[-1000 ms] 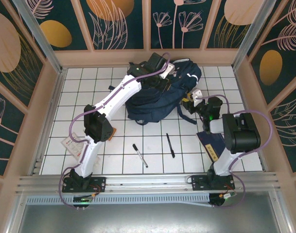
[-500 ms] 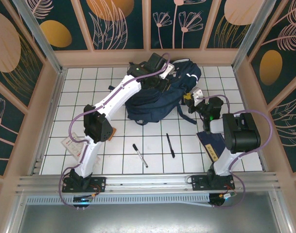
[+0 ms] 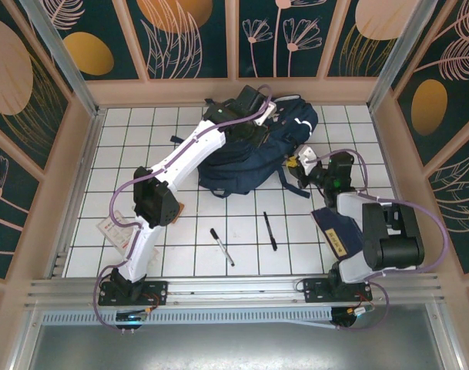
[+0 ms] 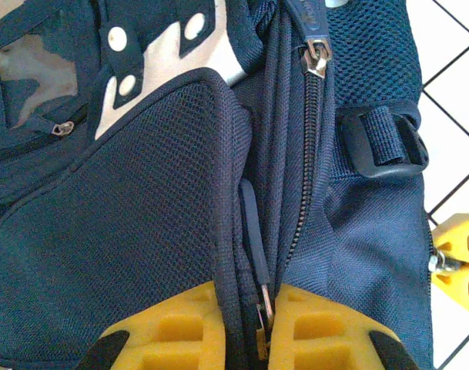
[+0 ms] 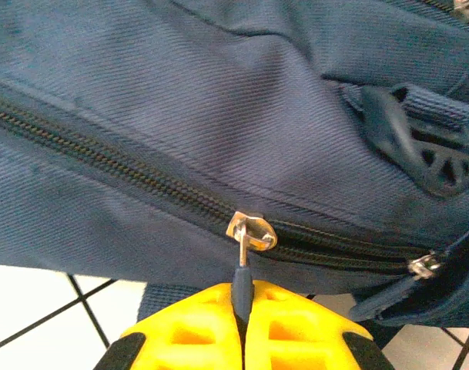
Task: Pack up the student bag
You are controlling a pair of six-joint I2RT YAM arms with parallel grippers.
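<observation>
**A:** Where is the backpack [image 3: 246,171], and what lies around it?

**B:** It lies at the far middle of the worktop [image 3: 180,248], near the back wall [image 3: 234,91]. Closer to you, a pen [image 3: 222,247] and a second pen [image 3: 270,230] lie apart on the tiles. A notebook [image 3: 332,227] is partly under the right arm, and some papers [image 3: 115,229] lie beside the left arm.

**A:** And the grips?

**B:** Your left end effector [image 4: 256,324] is pinched shut on a fold of fabric beside a zip near the bag's top. Your right end effector [image 5: 243,312] is clamped on a side zip tab [image 5: 240,279] at the bag's right edge.

**A:** Room to move?

**B:** You have bare tiles on the left and between the pens and the bag. Walls close in on three sides. The left arm covers part of the bag's top.
</observation>
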